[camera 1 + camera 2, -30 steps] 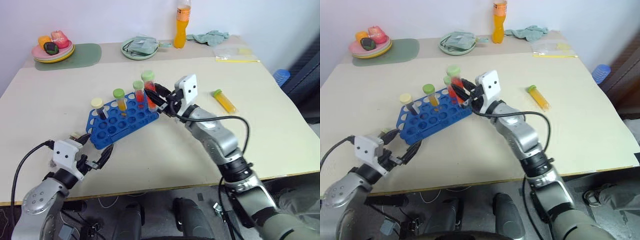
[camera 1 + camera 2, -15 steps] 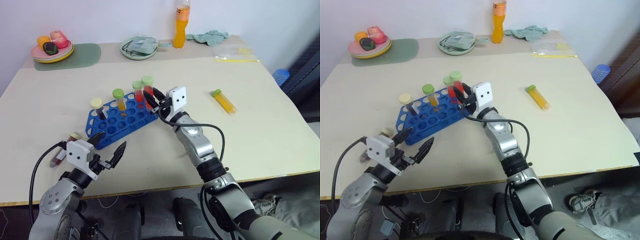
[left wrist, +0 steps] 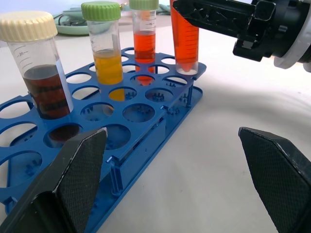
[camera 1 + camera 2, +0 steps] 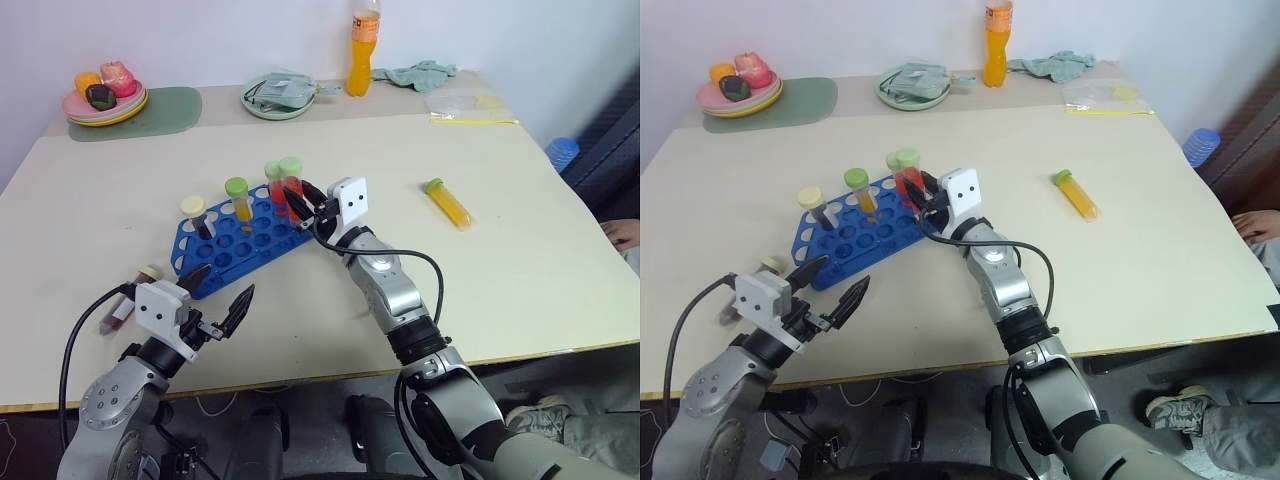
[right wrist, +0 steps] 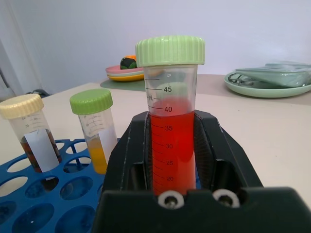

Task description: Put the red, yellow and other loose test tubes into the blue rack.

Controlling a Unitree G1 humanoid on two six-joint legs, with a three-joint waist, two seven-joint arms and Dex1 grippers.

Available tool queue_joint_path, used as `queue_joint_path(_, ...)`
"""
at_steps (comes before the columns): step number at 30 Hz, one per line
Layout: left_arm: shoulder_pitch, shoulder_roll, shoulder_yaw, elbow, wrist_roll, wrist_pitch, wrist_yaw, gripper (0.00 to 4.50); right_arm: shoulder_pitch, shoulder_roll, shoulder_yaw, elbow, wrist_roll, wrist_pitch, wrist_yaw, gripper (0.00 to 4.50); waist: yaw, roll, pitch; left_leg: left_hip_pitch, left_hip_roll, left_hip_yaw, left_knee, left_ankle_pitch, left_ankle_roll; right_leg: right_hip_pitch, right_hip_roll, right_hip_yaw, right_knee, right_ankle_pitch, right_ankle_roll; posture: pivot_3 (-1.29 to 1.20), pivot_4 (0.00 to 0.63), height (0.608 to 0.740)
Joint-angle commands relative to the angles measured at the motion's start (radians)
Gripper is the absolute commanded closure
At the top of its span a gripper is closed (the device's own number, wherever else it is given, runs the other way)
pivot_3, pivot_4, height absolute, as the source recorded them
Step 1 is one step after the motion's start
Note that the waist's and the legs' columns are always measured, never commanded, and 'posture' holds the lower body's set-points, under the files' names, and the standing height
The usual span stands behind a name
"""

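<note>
I am seeing the right tool [image 4: 312,205] clamping the red tube [image 5: 171,141], its black fingers hiding the tube's lower part where it is entering the blue rack [image 4: 240,245] at the 2 o'clock corner. Compared with a second ago, the tube is sitting lower. The left tool [image 4: 218,296] is hanging released near the rack's 7 o'clock end. A yellow tube [image 4: 447,200] is lying on the beige surface [image 4: 520,240], well apart at 3 o'clock.

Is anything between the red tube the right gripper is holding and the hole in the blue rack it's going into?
Nothing visible does. The right gripper is shut on the red tube, whose tip already sits in a corner hole of the blue rack. The orange tube stands in a neighbouring hole, beside it, not under it.
</note>
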Motion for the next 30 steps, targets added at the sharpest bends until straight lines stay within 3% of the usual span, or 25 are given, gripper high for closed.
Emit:
queue_joint_path(1,-0.004,0.008,0.0,-0.02,0.001,-0.021,-0.001,0.0,-0.011,0.011,-0.016,0.02,-0.017,-0.054,0.0,3.8,0.0,0.0,0.0,0.0,0.0,0.0,0.0,0.0,0.0,0.0,0.0,0.0,0.0,0.0,0.0,0.0,0.15,0.74)
queue_joint_path(3,-0.009,0.008,0.0,-0.019,0.002,-0.021,-0.001,0.0,-0.006,0.013,-0.015,0.021,-0.013,-0.064,0.021,3.8,0.0,0.0,0.0,0.0,0.0,0.0,0.0,0.0,0.0,0.0,0.0,0.0,0.0,0.0,0.0,0.0,0.15,0.74)
queue_joint_path(11,-0.014,0.009,-0.007,-0.024,0.004,-0.018,0.002,0.0,0.028,-0.018,-0.021,-0.114,-0.014,-0.062,0.059,0.03,0.0,0.0,0.0,0.0,0.0,0.0,0.0,0.0,0.0,0.0,0.0,0.0,0.0,0.0,0.0,0.0,0.15,0.74)
queue_joint_path(15,-0.01,0.01,-0.007,-0.03,-0.002,-0.015,0.004,0.0,0.076,-0.17,-0.041,-0.297,0.023,0.102,0.157,0.03,0.009,0.0,0.0,0.0,0.0,0.0,0.001,0.0,0.0,0.0,0.0,0.0,0.0,0.0,0.0,0.0,0.15,0.74)
queue_joint_path(21,-0.017,0.06,-0.085,-0.036,0.008,-0.001,-0.061,0.0,0.08,-0.514,-0.142,-0.447,0.125,0.562,0.295,0.03,0.011,0.001,0.0,0.0,-0.002,0.0,0.001,0.0,0.0,0.001,-0.001,0.0,0.0,0.0,0.0,0.0,0.15,0.74)
queue_joint_path(25,-0.06,0.053,-0.154,-0.014,0.028,-0.013,-0.062,0.0,-0.093,-0.687,-0.125,-0.272,0.061,0.753,0.329,0.03,0.0,0.003,0.001,0.001,-0.001,0.001,0.002,0.0,0.0,0.001,-0.001,0.001,0.0,0.0,0.0,0.0,0.15,0.74)
queue_joint_path(27,-0.075,0.049,-0.181,-0.008,0.033,-0.016,-0.063,0.0,-0.189,-0.722,-0.102,-0.142,0.028,0.799,0.338,0.03,-0.001,0.003,0.001,0.001,-0.001,0.001,0.001,0.0,0.0,0.001,0.0,0.001,0.0,0.0,0.0,0.0,0.15,0.74)
queue_joint_path(30,-0.099,0.05,-0.239,0.008,0.053,-0.025,-0.085,0.0,-0.41,-0.737,-0.034,0.207,-0.071,0.831,0.349,0.03,-0.002,0.004,0.0,0.003,0.0,0.002,0.001,0.0,0.0,0.001,0.001,0.002,0.0,0.0,0.0,0.0,0.15,0.74)
